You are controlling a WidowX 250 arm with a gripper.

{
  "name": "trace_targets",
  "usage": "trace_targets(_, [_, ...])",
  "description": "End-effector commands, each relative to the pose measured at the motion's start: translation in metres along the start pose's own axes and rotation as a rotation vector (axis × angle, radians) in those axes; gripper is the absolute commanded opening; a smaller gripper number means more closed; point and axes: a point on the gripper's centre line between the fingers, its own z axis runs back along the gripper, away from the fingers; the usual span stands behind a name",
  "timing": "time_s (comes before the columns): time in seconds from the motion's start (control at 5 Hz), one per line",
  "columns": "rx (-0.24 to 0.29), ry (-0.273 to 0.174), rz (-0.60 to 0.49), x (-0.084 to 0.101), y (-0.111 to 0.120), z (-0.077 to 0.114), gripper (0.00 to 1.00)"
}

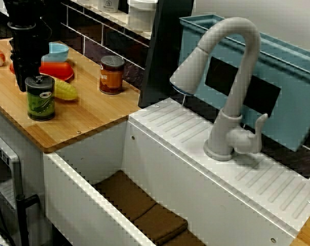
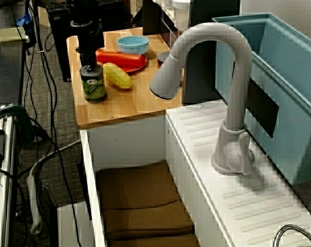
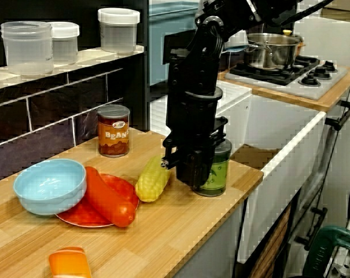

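My black gripper [image 3: 192, 174] stands low on the wooden counter [image 3: 180, 231], right beside a green-labelled can [image 3: 216, 171] and close against it. In the view over the faucet the gripper [image 1: 22, 82] is just behind the can [image 1: 40, 97], whose lid shows whole. The fingers are dark and merge with the arm, so how far apart they are is hidden. A yellow corn cob [image 3: 151, 179] lies on the gripper's other side. Beyond it a long red vegetable [image 3: 108, 200] rests on a red plate [image 3: 121, 188] next to a light blue bowl [image 3: 49, 185].
A brown beans can [image 3: 113, 130] stands by the dark tiled wall. An orange item [image 3: 69, 263] lies near the counter's end. Right of the counter are a white sink [image 1: 83, 205] lined with brown cloths, a grey faucet [image 1: 231, 92] and a blue rack [image 1: 293, 87].
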Motion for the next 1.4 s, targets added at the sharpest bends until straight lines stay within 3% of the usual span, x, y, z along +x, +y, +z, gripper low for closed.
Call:
trace_targets(0.0, [0.041,-0.046,-0.009,0.004,0.000,0.019,0.00])
trace_targets(1.2, [0.064,-0.044,-0.004,-0.005,-0.028,0.010,0.00])
